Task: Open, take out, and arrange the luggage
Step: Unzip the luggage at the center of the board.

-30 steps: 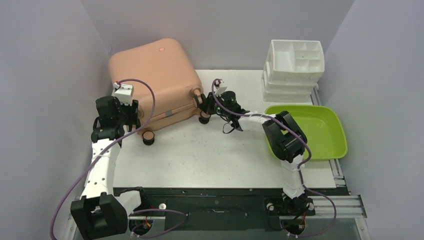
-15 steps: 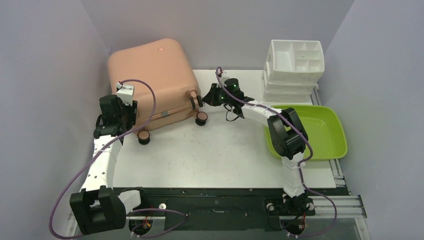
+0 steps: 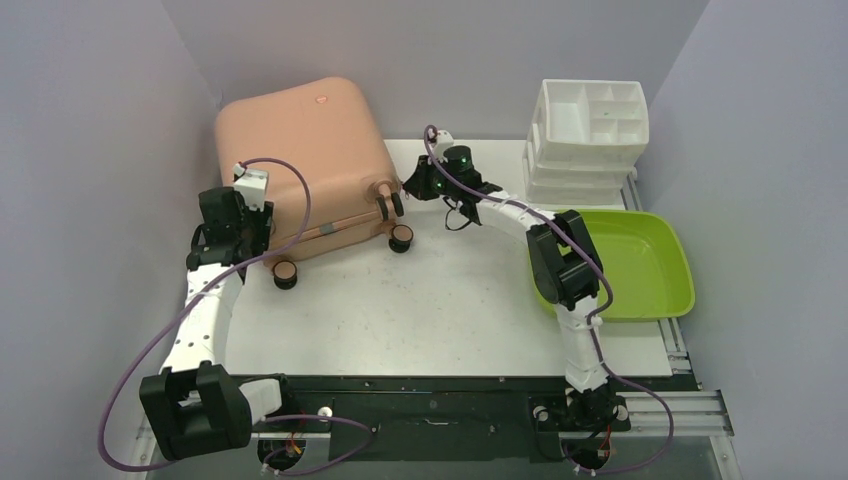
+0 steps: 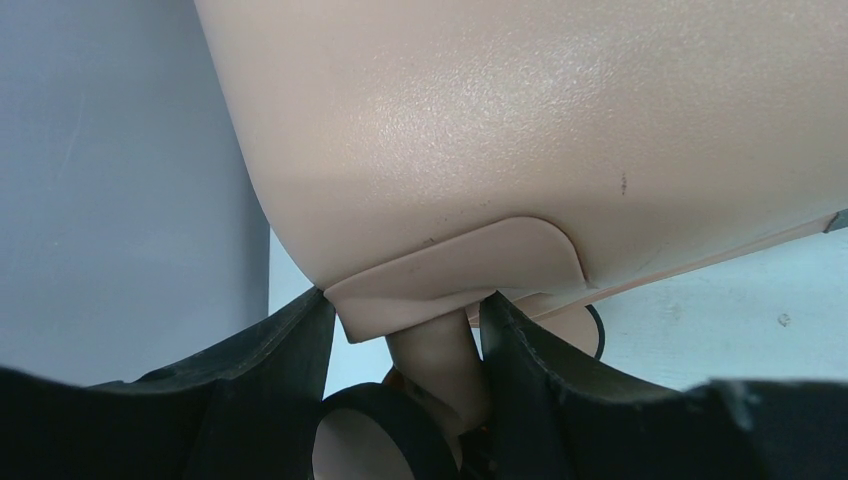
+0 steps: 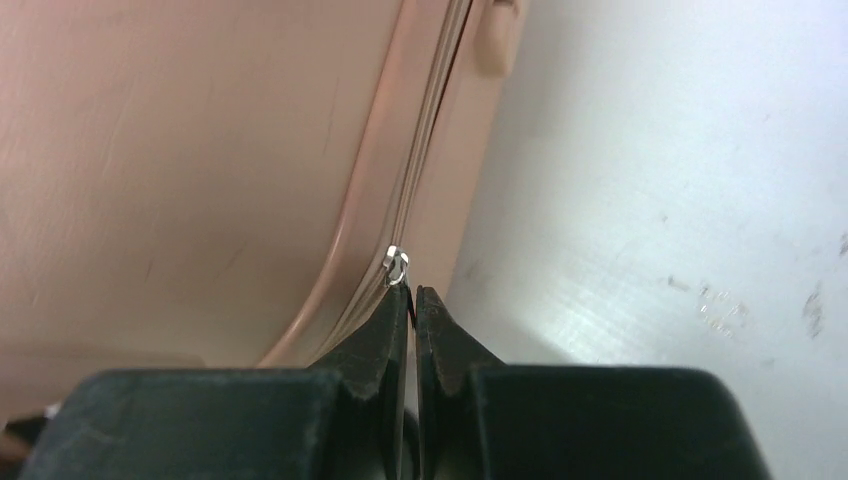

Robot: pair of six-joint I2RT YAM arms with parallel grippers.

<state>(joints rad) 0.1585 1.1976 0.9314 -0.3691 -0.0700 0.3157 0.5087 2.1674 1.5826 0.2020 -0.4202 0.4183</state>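
luggage rear-L on table | organizer rear-R | tray R, before organizer

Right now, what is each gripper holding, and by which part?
Right gripper: pinched shut on the luggage's silver zipper pull. Left gripper: straddles the corner wheel mount; a firm clamp cannot be told.

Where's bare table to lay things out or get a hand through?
Biggest free patch: table front centre, bordered by the luggage, the green tray and the arm bases. A narrower strip at the back, between luggage and white organizer stack, is crossed by the right gripper, shut on the zipper pull. Crowded: back-left, luggage plus left gripper clamped at its caster.
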